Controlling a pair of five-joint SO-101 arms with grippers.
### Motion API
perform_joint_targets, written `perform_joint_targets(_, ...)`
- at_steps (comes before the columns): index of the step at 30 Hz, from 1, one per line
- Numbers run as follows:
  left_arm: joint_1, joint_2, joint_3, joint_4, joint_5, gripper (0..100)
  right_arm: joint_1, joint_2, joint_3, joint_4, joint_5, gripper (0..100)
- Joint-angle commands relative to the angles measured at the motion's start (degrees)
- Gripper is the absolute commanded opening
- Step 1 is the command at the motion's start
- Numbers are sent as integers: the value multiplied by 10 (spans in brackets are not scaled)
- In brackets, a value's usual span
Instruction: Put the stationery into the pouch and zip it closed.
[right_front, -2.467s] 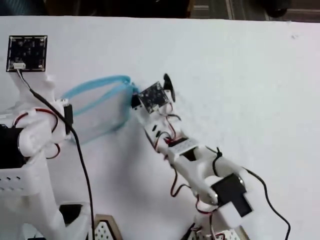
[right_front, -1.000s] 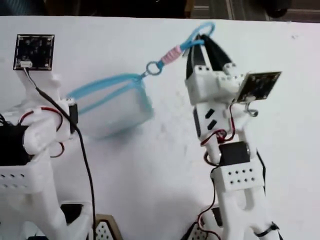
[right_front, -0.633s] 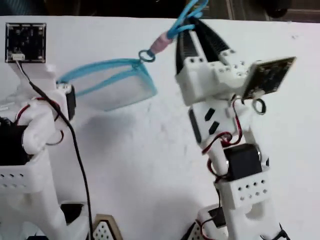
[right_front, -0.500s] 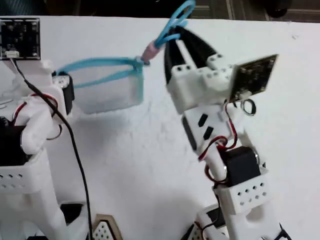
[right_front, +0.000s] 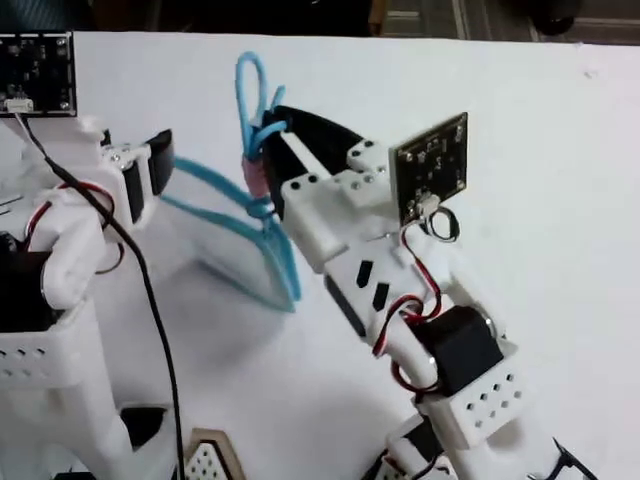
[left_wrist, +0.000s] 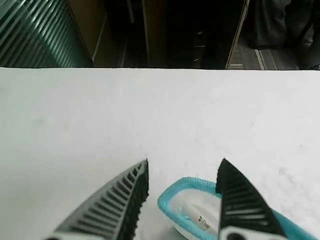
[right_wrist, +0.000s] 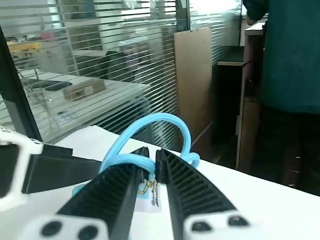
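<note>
A see-through pouch with blue zipper trim hangs tilted above the white table, between the two arms. My right gripper is shut on the blue cord of the zipper pull, just above its pink bead. In the right wrist view the blue cord loops out from between the closed fingers. My left gripper is open at the pouch's other end. In the left wrist view that pouch end sits between the fingers, with a white piece of stationery inside.
The right arm's body crosses the table's middle, and the left arm's base fills the near left. The table's far edge runs along the back. The bare tabletop at the right offers free room.
The right gripper has swung from the back of the table leftward and nearer, dragging the cord with it. The pouch's zipper end has dropped and turned, and the left gripper has opened.
</note>
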Motion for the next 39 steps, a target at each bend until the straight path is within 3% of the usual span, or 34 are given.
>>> perform_joint_targets(1,-6,-7,-48,41,14,248,-4,-9,-43,-2,4,16)
perform_joint_targets(8,-48,-7,-236,151,84,251,21,15,-70,-3,2,16)
perform_joint_targets(14,-44,-30,-320,191,39,249,53,87,-128,0,4,16)
perform_joint_targets(18,5,-97,-259,191,21,249,51,139,-167,1,5,16)
perform_joint_targets(24,181,-221,-30,188,24,251,51,187,-198,2,4,16)
perform_joint_targets(27,214,-233,96,171,20,258,51,189,-197,2,4,16)
perform_joint_targets(29,196,-226,164,142,-1,260,51,185,-197,2,4,16)
perform_joint_targets(32,113,-221,244,69,-48,234,55,165,-195,3,4,16)
perform_joint_targets(36,-8,-220,308,-38,-62,175,53,124,-198,28,4,16)
perform_joint_targets(39,-47,-220,343,-90,-61,173,55,98,-199,15,0,16)
